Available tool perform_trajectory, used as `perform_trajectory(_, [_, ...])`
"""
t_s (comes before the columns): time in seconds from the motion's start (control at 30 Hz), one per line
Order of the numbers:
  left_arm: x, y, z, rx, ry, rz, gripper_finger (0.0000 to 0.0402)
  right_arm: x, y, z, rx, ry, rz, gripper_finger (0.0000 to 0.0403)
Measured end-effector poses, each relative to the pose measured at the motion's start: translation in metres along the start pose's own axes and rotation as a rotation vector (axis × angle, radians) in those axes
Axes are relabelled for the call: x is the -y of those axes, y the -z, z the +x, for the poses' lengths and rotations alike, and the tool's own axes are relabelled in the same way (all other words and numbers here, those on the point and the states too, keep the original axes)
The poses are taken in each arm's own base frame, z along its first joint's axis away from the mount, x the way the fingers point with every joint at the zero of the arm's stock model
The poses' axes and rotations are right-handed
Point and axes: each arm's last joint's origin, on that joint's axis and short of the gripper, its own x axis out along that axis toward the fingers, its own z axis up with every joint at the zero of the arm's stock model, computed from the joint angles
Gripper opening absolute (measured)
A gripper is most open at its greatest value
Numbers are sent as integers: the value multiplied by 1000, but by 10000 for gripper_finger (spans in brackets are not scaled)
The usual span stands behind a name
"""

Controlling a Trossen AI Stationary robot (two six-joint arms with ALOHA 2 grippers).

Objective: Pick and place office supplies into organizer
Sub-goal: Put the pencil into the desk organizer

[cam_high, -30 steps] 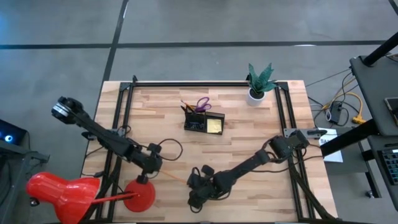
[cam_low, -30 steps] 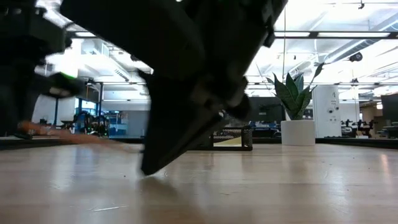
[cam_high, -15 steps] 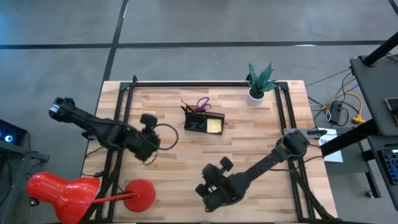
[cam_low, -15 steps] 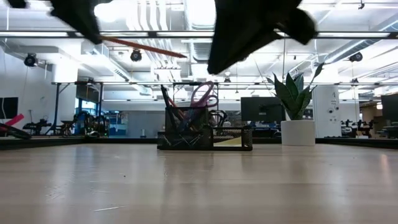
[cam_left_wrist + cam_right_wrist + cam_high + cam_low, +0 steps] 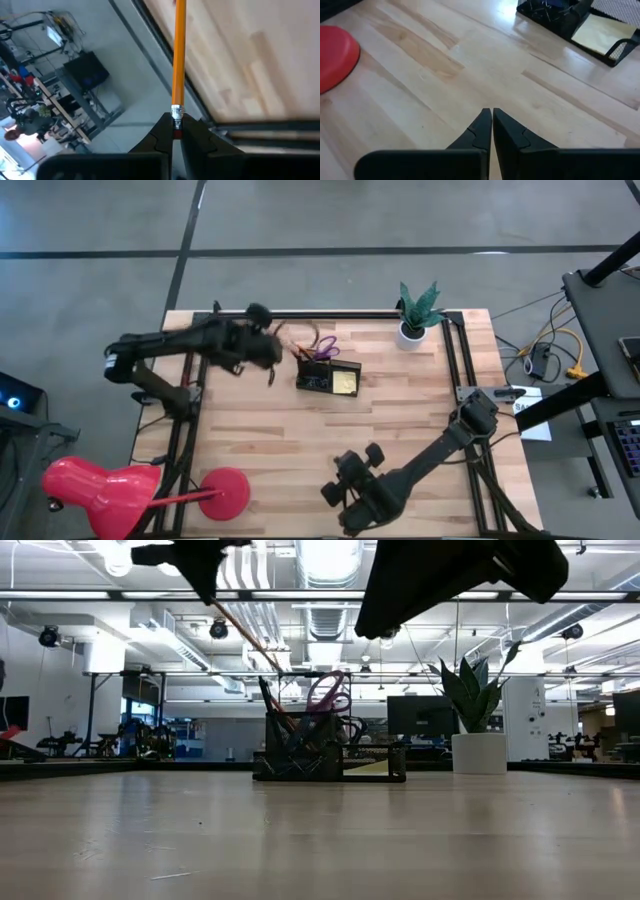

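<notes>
Gripping slim orange pencil (image 5: 179, 60) — black mesh organizer (image 5: 327, 377)

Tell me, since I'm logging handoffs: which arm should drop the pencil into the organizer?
Left. Its end effector grips the pencil beside the organizer; the right end effector is shut and empty.

In the left wrist view the orange pencil (image 5: 179, 60) runs off the frame at twelve o'clock, so its tip is cut off; its eraser end is buried between the left hand's (image 5: 176, 134) fingers. In the low view both arms are cropped by the upper edge. The organizer's (image 5: 570, 20) far side is cut off in the right wrist view, and the pens in its cup (image 5: 312, 358) are too small to count from above.
</notes>
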Motion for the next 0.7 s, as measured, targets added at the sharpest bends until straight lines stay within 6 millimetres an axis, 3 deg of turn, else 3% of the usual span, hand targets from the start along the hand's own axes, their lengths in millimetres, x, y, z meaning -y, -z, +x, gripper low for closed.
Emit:
perform_trajectory(0.13, [-26, -7, 15, 1, 5, -13, 2, 0, -3, 3, 15, 8, 4, 9])
perform_trajectory(0.23, [-34, -14, 29, -10, 6, 34, 2, 1, -7, 7, 28, 19, 24, 9])
perform_trajectory(0.53, [-28, -40, 66, -83, 86, 152, 2, 2, -16, 16, 47, 36, 49, 9])
perform_trajectory(0.7, [-27, -50, 77, -99, 104, 171, 2, 1, -15, 15, 46, 26, 57, 9])
